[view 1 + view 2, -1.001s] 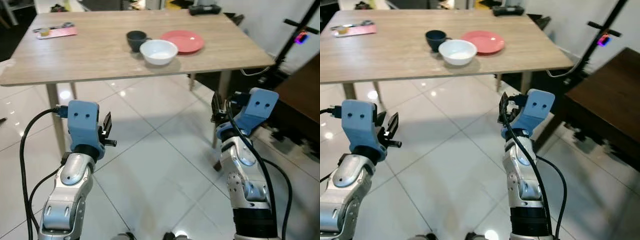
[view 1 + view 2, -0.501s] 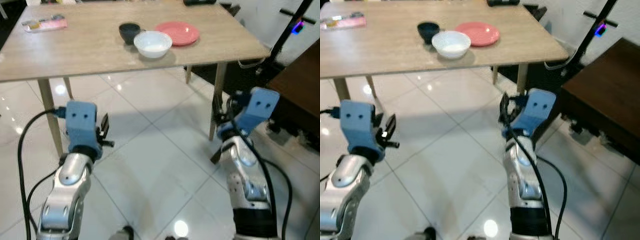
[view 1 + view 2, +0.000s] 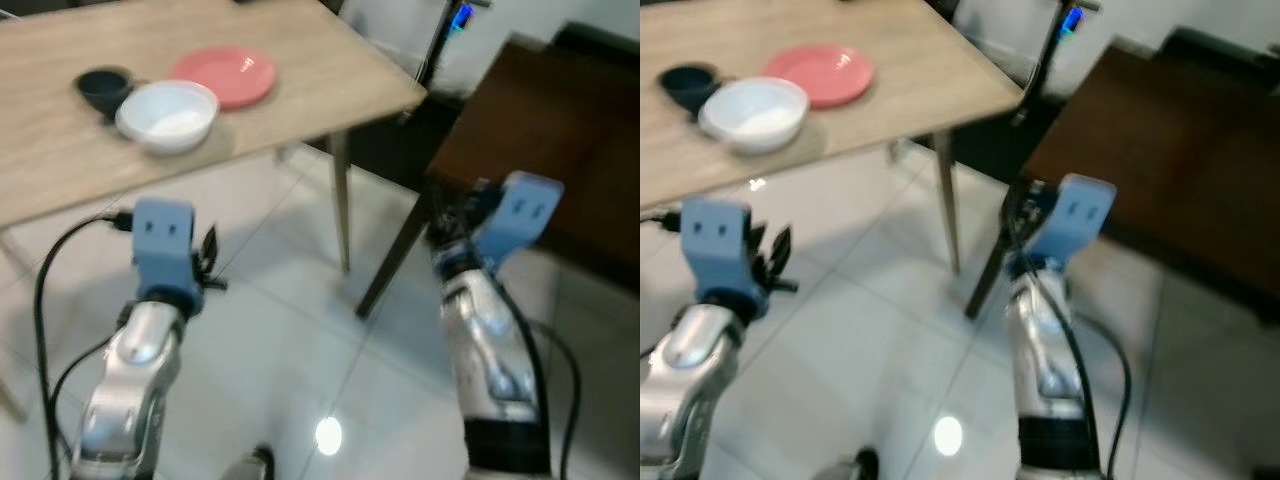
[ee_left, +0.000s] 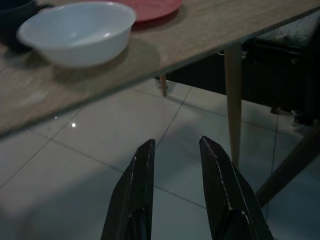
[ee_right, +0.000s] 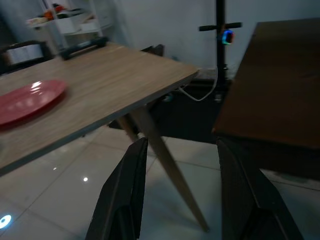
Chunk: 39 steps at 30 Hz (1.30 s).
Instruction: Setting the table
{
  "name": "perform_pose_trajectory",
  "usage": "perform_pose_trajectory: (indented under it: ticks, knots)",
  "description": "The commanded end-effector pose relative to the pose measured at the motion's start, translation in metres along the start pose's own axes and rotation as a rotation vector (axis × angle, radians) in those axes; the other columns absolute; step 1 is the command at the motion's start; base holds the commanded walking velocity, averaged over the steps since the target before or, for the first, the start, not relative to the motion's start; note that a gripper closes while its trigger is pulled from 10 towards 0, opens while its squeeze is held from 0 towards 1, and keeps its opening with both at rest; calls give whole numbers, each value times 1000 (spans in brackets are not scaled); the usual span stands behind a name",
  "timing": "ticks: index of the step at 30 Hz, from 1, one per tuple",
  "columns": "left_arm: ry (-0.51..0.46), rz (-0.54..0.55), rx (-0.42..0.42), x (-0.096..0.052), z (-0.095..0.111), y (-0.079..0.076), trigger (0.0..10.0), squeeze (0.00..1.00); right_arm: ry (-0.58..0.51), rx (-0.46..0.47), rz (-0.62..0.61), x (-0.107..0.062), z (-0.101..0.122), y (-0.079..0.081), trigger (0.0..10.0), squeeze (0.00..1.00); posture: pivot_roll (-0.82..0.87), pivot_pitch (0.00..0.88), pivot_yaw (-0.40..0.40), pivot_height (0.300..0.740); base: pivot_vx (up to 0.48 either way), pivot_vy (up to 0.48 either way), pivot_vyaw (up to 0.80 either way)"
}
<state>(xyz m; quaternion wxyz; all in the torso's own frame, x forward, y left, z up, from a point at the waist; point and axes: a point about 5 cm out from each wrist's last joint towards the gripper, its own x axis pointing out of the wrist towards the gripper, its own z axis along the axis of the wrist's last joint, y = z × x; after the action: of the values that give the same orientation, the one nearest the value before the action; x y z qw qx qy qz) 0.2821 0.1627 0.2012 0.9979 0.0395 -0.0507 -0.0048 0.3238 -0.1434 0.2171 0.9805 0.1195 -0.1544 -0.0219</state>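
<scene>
- Approach step: left gripper (image 4: 175,150) and right gripper (image 5: 180,150) both spread, empty (held low)
- Next: turn to dark brown table

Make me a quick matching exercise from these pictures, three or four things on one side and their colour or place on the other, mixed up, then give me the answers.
Things:
1. bowl
2. plate
3. cup
4. left gripper

Colour or place:
A. pink-red, flat on the light wood table
B. white, nearest the table's front edge
C. open, held over the tiled floor below the table edge
D. dark, just behind the bowl

Pairs: 1-B, 2-A, 3-D, 4-C
</scene>
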Motion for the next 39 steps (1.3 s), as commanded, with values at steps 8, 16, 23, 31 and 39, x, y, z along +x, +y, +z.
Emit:
perform_pose_trajectory:
  ticks: [8, 16, 23, 31, 39]
  knots:
    - [24, -35, 10, -3, -5, -5, 10000, 0, 16, 6, -35, -1, -3, -7, 10000, 0, 89, 142, 36, 740, 0, 0, -731]
    - [35, -75, -1, -3, -6, -10, 10000, 0, 27, 18, -53, 0, -4, -9, 10000, 0, 91, 137, 39, 740, 0, 0, -486]
    - [40, -78, -2, -2, -5, -11, 10000, 0, 25, 17, -54, 1, -4, -10, 10000, 0, 92, 138, 40, 740, 0, 0, -788]
    - [48, -54, 6, -1, -7, -7, 10000, 0, 25, 16, -53, 1, -4, -9, 10000, 0, 93, 139, 40, 740, 0, 0, -786]
    - [47, -41, 7, -1, -6, -6, 10000, 0, 26, 11, -54, 1, -4, -10, 10000, 0, 93, 138, 39, 740, 0, 0, -785]
